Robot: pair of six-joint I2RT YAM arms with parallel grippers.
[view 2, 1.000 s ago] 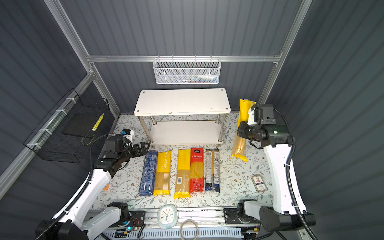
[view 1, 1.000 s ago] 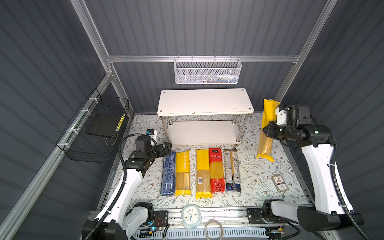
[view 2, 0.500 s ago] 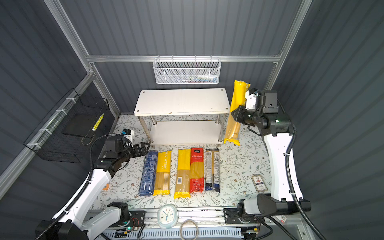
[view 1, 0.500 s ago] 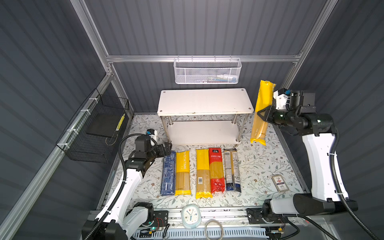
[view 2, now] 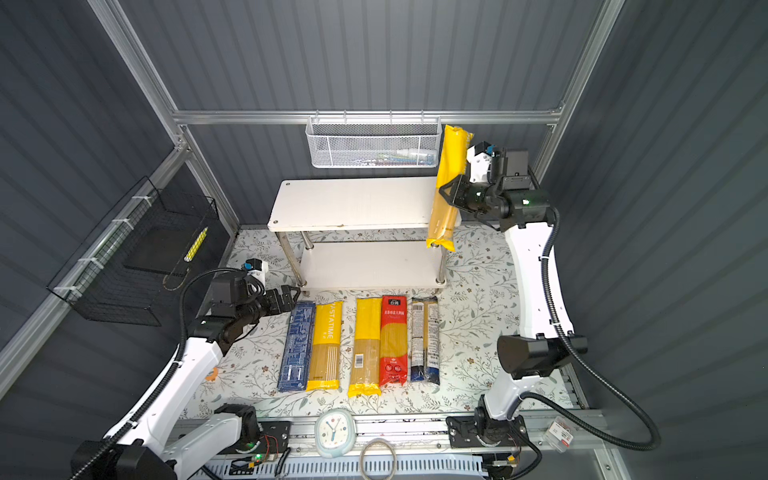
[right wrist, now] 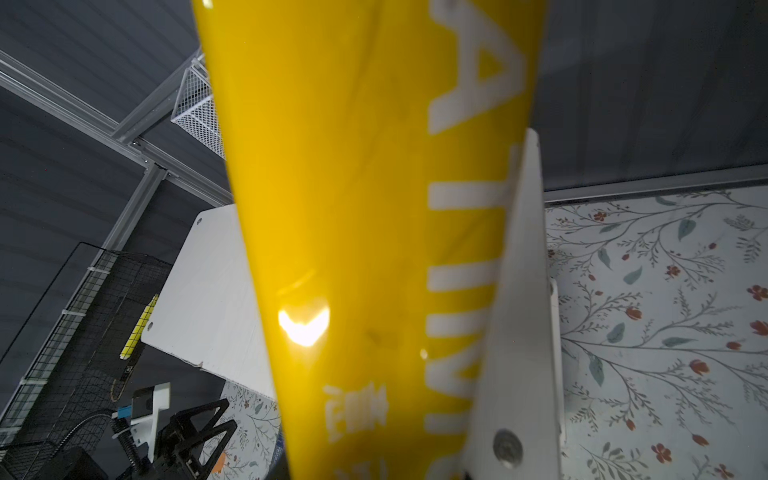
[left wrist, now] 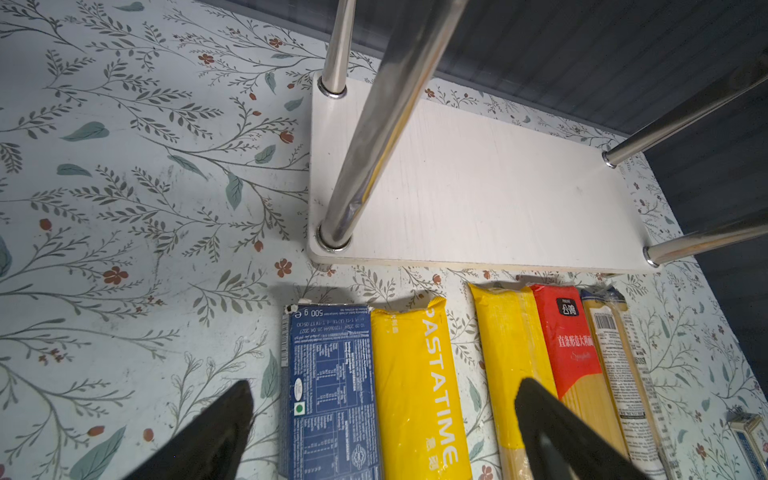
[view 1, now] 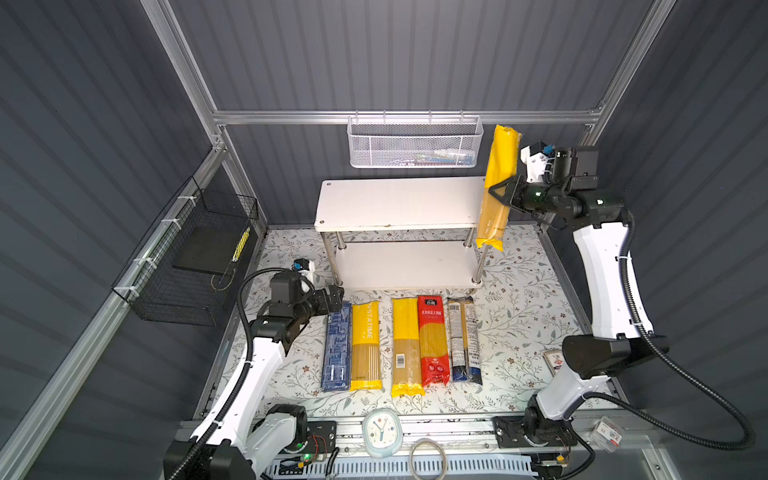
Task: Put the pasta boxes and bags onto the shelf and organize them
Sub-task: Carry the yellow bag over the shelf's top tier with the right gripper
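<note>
Right jaws clenched on a glossy yellow PASTATIME bag (view 1: 492,216), held upright at the right end of the white board shelf (view 1: 395,203) with shiny metal legs. Left jaws spread wide, empty, above the flat dark-blue carton (left wrist: 332,374) marked "500 g", lying beside another PASTATIME bag (left wrist: 415,374) on the floral worktop (left wrist: 124,166).

Three yellow bags (view 1: 500,158) (view 1: 365,336) (view 1: 405,332), one red bag (view 1: 432,338), one clear bag (view 1: 463,336) – one blue box (view 1: 336,349).
</note>
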